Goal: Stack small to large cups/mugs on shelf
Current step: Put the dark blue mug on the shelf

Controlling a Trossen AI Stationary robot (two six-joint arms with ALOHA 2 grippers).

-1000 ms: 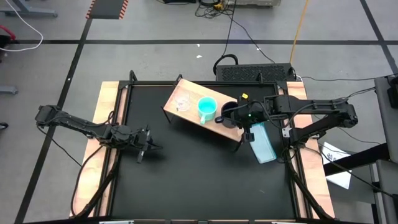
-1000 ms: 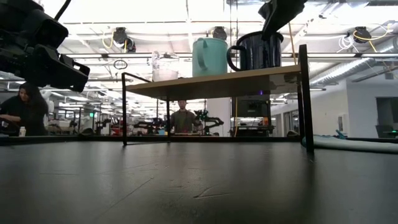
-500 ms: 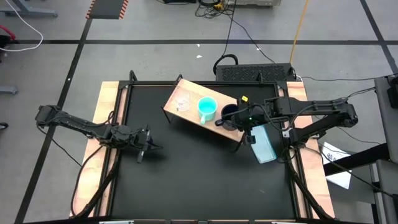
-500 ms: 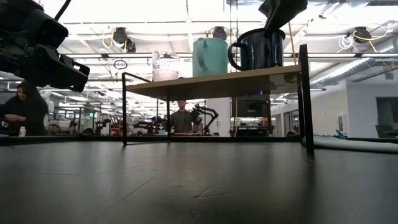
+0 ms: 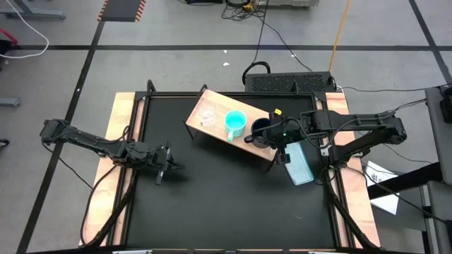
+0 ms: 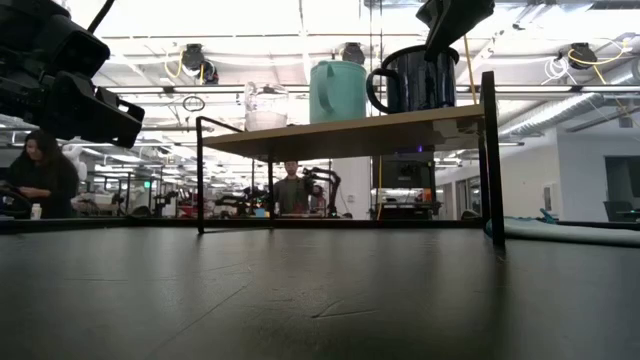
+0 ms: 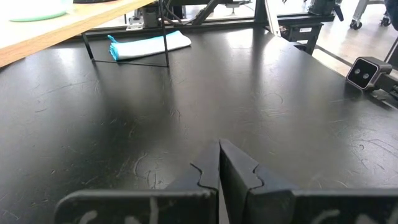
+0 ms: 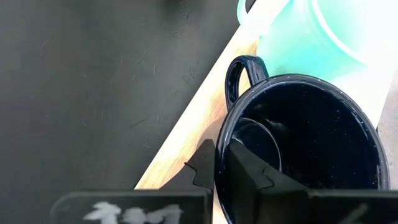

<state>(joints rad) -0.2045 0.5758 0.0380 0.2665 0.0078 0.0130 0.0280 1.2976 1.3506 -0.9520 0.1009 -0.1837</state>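
Note:
The wooden shelf (image 5: 217, 106) stands at the table's far middle. On it, in a row, stand a small clear cup (image 5: 207, 116), a turquoise mug (image 5: 234, 124) and a black mug (image 5: 260, 128) at the shelf's right end. In the low view they show as clear cup (image 6: 264, 106), turquoise mug (image 6: 337, 90) and black mug (image 6: 420, 80). My right gripper (image 8: 221, 154) is shut on the black mug's rim from above (image 6: 450, 20). My left gripper (image 7: 219, 163) is shut and empty, low over the table's left part (image 5: 167, 168). My right gripper holds the black mug's rim (image 8: 219, 146), a little way round from the handle (image 8: 239, 74). One finger (image 8: 249, 174) is inside the mug and one (image 8: 202, 167) is outside. The fingers come from above, pointing down. The mug is upright, with its base at the shelf's top board (image 8: 186, 143).
A flat light-blue item (image 5: 299, 161) lies on the table right of the shelf, under my right arm; it also shows in the left wrist view (image 7: 149, 45). The shelf's dark legs (image 6: 490, 160) stand on the black tabletop. People show in the room beyond the table.
The black mug in my right gripper has shifted a little at the shelf's right end, and its rim stands slightly higher in the low view. It has kept still for the last half second.

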